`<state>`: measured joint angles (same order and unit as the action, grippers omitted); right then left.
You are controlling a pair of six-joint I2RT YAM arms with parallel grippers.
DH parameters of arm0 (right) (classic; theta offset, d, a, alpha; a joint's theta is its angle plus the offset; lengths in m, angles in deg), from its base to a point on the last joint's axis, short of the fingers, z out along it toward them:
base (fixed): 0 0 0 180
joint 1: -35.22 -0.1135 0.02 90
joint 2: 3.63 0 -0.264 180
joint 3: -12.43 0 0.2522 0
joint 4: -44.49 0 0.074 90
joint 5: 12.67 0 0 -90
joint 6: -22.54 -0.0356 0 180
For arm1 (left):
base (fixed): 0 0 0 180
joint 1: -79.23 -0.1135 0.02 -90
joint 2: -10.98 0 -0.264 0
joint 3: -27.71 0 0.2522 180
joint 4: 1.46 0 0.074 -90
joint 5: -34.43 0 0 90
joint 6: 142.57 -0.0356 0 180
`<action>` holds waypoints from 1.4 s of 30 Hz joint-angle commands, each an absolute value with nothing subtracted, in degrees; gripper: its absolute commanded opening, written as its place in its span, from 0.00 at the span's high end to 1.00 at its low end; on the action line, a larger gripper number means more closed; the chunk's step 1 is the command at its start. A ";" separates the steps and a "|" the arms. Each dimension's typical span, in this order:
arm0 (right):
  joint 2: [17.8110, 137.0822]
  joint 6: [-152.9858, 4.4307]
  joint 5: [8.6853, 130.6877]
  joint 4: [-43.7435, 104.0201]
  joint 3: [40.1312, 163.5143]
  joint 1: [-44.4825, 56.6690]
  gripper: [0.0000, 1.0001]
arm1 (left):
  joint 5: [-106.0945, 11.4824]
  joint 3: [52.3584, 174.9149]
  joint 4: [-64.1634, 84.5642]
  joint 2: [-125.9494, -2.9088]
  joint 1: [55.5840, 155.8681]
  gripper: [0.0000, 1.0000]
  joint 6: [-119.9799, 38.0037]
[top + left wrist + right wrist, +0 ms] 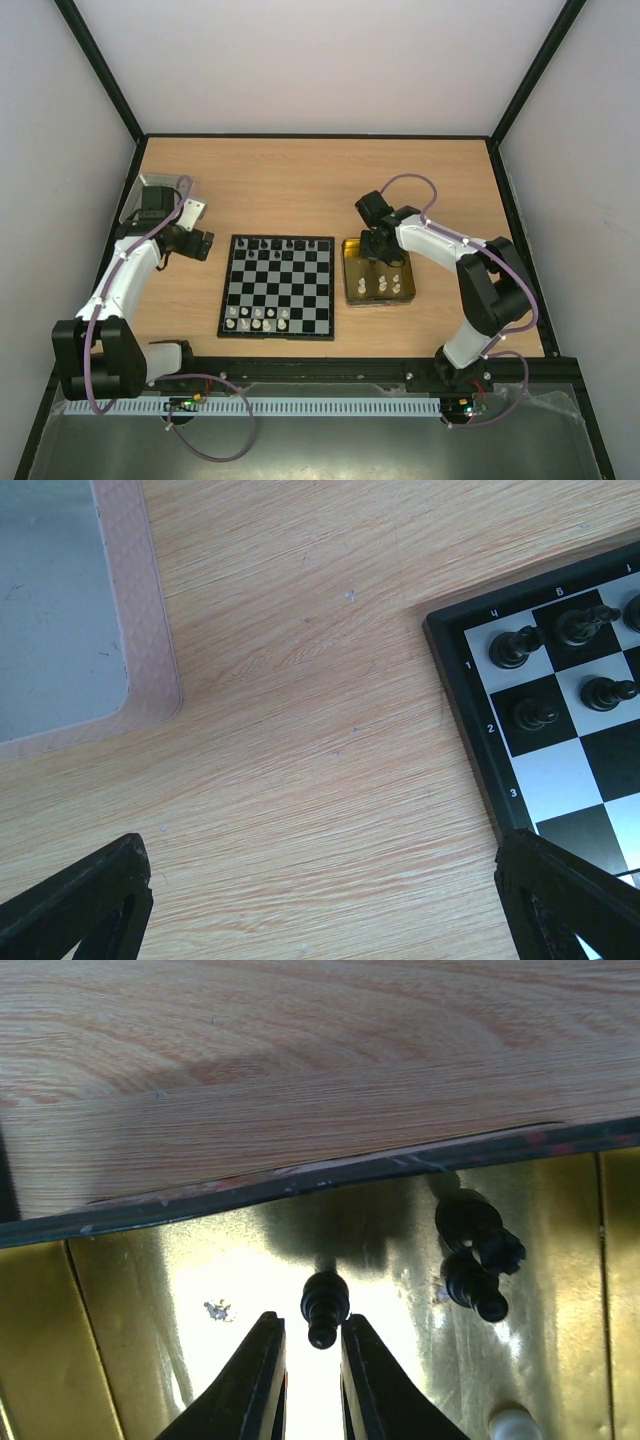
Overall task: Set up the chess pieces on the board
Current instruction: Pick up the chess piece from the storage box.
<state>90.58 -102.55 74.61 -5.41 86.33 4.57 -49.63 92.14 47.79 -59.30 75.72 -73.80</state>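
The board (277, 285) lies mid-table, with black chess pieces (270, 243) on its far rows and white pieces (257, 318) on its near rows. Its corner with several black pieces (560, 630) shows in the left wrist view. My right gripper (378, 245) is down inside the gold tray (347, 270). Its jaws (308, 1345) stand narrowly apart around a black pawn (324, 1305) standing on the tray floor (130, 1300). Two more black pieces (478, 1255) stand to the right. My left gripper (200, 243) is open and empty over bare wood (320, 855), left of the board.
Several white pieces (380, 283) stand in the tray's near half, and one (515, 1425) shows at the right wrist view's bottom edge. A silver-grey tin lid (60, 610) lies at the table's far left (150, 190). Dark frame posts border the table.
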 commanded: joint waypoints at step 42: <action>86.65 -103.18 76.84 -10.36 90.99 2.76 0.98 | -49.42 91.82 46.97 -60.46 75.54 0.06 -73.16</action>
